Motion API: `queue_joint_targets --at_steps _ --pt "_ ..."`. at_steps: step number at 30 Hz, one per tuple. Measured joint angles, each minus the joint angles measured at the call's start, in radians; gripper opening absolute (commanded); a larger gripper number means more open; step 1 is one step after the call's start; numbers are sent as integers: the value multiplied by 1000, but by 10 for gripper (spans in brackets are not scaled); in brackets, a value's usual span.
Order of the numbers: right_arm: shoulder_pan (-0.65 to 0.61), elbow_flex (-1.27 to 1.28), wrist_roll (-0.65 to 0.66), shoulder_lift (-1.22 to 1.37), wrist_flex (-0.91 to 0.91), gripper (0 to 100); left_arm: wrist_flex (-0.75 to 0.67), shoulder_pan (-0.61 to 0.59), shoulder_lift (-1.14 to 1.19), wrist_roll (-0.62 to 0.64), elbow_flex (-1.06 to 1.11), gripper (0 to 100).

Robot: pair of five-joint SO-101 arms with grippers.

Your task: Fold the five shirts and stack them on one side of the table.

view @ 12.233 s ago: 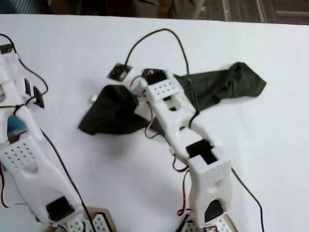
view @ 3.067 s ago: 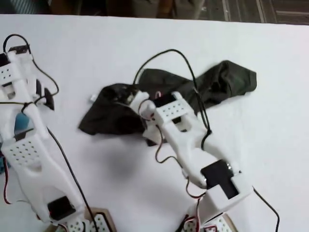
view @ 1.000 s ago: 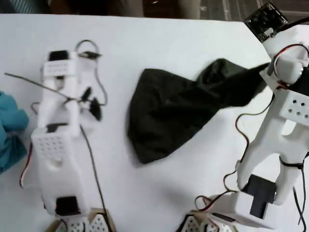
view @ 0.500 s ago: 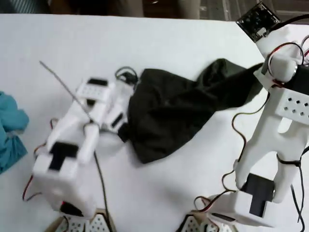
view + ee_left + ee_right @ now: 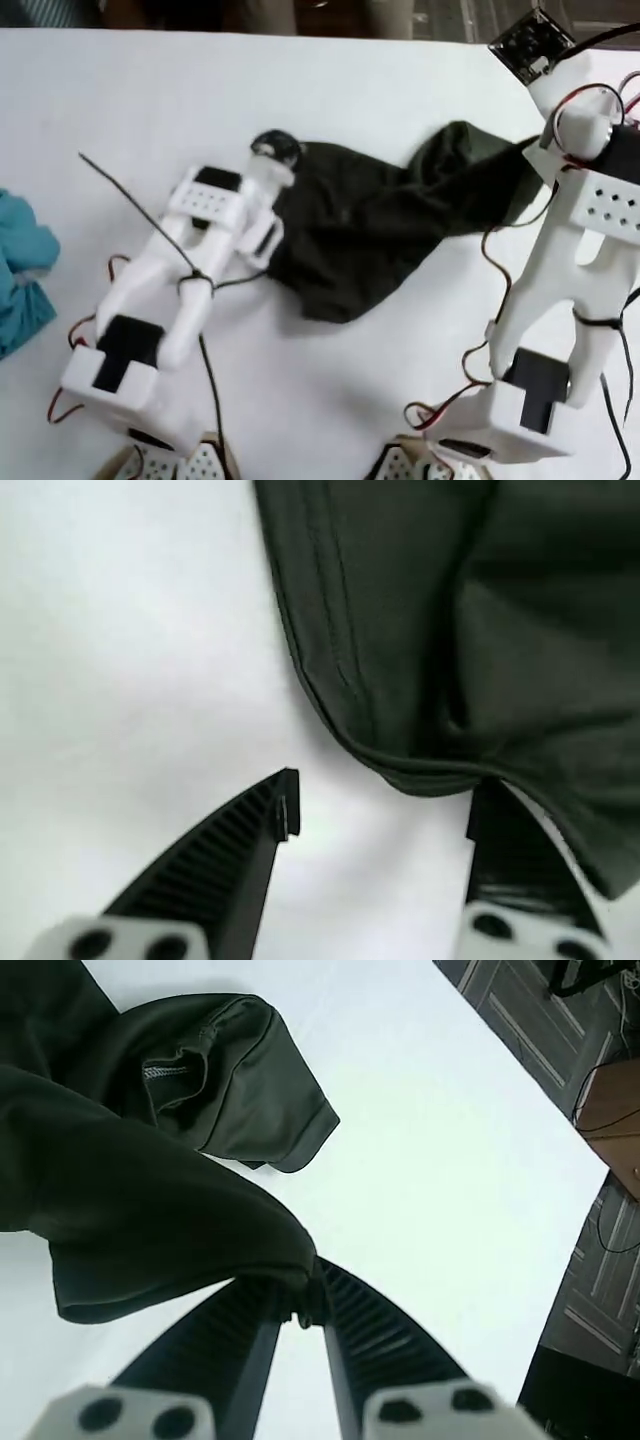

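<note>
A dark green shirt [image 5: 380,220] lies crumpled across the middle of the white table [image 5: 300,400]. My left gripper [image 5: 272,240] sits at the shirt's left edge. In the left wrist view it [image 5: 385,825] is open, with a folded hem corner of the shirt [image 5: 430,630] lying between its fingers [image 5: 270,820]. My right gripper [image 5: 535,160] is at the shirt's right end, raised a little. The right wrist view has it [image 5: 300,1305] shut on a fold of the shirt [image 5: 130,1200], with a sleeve [image 5: 230,1080] lying flat beyond.
A teal shirt [image 5: 20,270] is bunched at the table's left edge. Cables trail from both arms over the table. The table's far edge [image 5: 300,35] runs along the top, with dark floor and furniture behind.
My left arm has swung in to the shirt's left edge, and that edge has bunched slightly rightward. The right gripper keeps hold of the shirt's right end in about the same place.
</note>
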Motion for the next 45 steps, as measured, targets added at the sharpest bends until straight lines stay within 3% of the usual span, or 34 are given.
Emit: queue_joint_targets --at_steps 7,11,21,39,45 --pt "0 0 0 11 0 19 8 94 0 230 68 287" --pt "0 0 0 14 0 19 37 124 2 288 38 289" --pt "0 0 0 14 0 19 143 244 -8 302 -44 287" --pt "-58 0 0 14 6 19 161 153 -14 249 63 289" --pt "-61 0 0 14 9 19 58 153 80 244 71 282"
